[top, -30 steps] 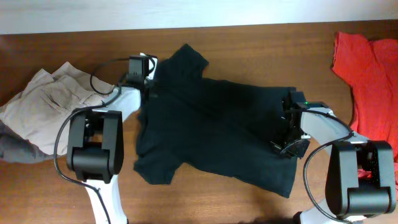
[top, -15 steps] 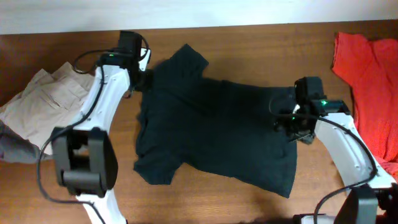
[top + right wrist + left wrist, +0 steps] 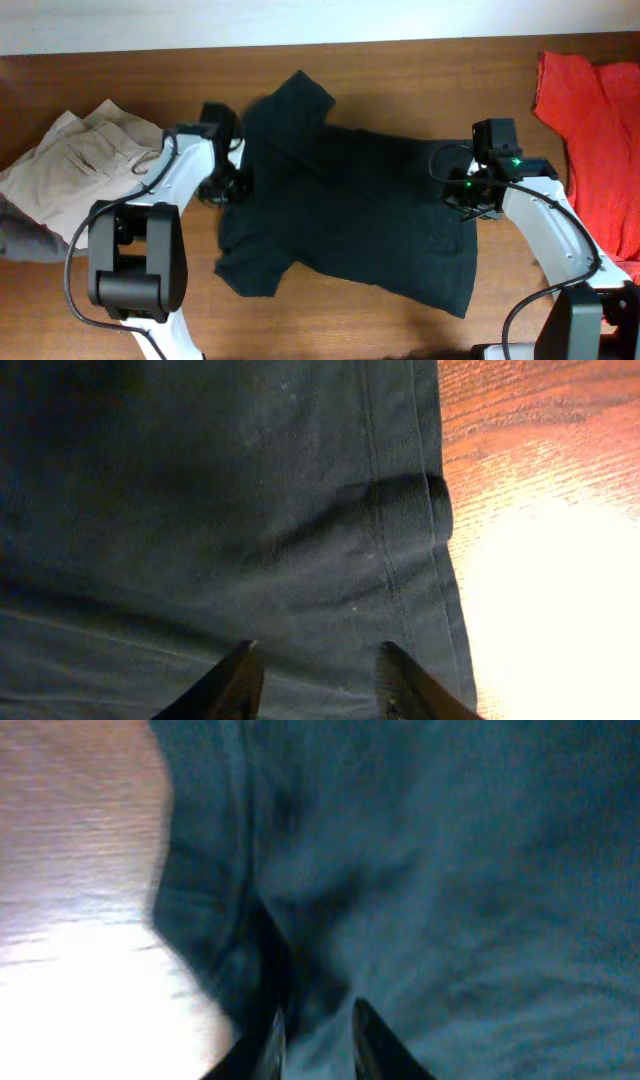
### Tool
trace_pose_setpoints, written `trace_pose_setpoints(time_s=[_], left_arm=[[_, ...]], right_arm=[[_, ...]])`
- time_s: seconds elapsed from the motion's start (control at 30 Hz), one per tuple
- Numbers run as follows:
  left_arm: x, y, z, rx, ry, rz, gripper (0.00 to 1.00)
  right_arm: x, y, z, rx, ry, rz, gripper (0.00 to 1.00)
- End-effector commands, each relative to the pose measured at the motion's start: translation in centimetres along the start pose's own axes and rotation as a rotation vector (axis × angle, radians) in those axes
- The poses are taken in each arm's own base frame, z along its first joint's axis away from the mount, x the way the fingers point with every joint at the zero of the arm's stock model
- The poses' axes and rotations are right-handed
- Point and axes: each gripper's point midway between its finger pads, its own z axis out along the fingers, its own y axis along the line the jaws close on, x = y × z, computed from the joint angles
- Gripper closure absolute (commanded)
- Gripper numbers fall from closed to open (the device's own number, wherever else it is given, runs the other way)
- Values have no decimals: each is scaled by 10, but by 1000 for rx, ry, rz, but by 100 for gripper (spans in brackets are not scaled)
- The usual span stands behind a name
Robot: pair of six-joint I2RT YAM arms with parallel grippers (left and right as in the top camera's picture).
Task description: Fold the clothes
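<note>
- Black T-shirt (image 3: 350,210): spread on table (image 3: 420,70).
- Left gripper (image 3: 315,1038): shirt's 9 o'clock edge; jaws narrow, grip uncertain.
- Right gripper (image 3: 315,675): 3 o'clock hem; jaws apart, empty.

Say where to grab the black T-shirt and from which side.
Take the black T-shirt by its stitched hem edge, coming from the bare table on the right. The shirt lies flat; that doubled edge is free, and the right tool is over it.

Bare table (image 3: 510,100) between T-shirt (image 3: 350,210), red garment (image 3: 590,110)
</note>
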Motion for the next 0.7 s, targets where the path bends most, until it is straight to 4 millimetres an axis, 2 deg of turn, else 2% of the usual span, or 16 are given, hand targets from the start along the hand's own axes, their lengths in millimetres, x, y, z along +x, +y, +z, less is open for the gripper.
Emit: trace_pose_setpoints(time_s=[0.0, 0.1, 0.23, 0.33, 0.53, 0.67], left_arm=[[17, 3, 20, 8, 27, -73, 81], [31, 32, 35, -109, 31, -199, 84], [46, 72, 42, -238, 33, -325, 84], [48, 88, 40, -262, 35, -363, 84], [49, 101, 38, -257, 32, -405, 82], [49, 100, 38, -256, 34, -391, 82]], right_arm=[[-2, 2, -1, -7, 1, -8, 61], [1, 1, -1, -2, 12, -7, 65], [4, -1, -1, 3, 25, -7, 67], [5, -1, -1, 4, 28, -7, 67], [7, -2, 2, 10, 40, -5, 66], [17, -6, 15, 31, 90, 49, 68]])
